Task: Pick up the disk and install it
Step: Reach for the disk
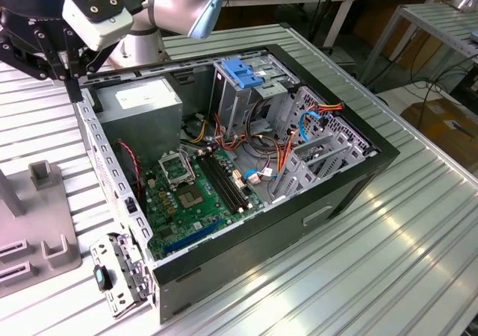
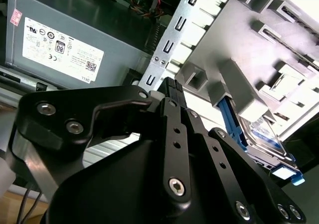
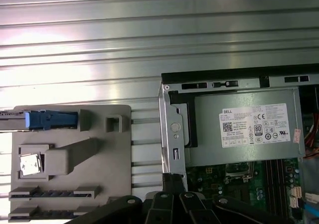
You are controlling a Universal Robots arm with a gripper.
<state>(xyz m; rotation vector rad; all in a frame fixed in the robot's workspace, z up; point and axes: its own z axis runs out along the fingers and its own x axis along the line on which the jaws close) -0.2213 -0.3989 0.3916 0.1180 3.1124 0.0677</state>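
**Gripper.** The gripper (image 1: 72,82) is recorded in the upper left of the exterior view. It is held over the rear corner of the open computer case (image 1: 299,228), just beside the power supply (image 1: 142,104). In both wrist views the jaws are seen brought together, and nothing is clamped between them.

**Disk.** The disk (image 3: 47,119) is found outside the case. It is seated in a slot at one end of the grey fixture (image 3: 114,154), which stands on the bench (image 1: 388,276) beside the case. In the first wrist view its blue frame is presented as a narrow strip, so it is judged to stand on edge. In the second wrist view part of its labelled face (image 2: 269,139) is seen behind the fixture's posts. The disk is well apart from the gripper, and no contact with it is noted.

**Case.** The side of the case is open and the mainboard (image 1: 190,201) is exposed. The drive cage (image 1: 239,101), with a blue latch piece (image 1: 240,72) on top, is noted in the upper middle of the exterior view. Its bay is partly hidden, and whether anything is fitted there cannot be told.

**Progress.** The task is judged to be at its outset.
- The disk has not been grasped or lifted from the fixture.
- Nothing has been carried to the case.
- Both the pick-up and the installation are left to be done.
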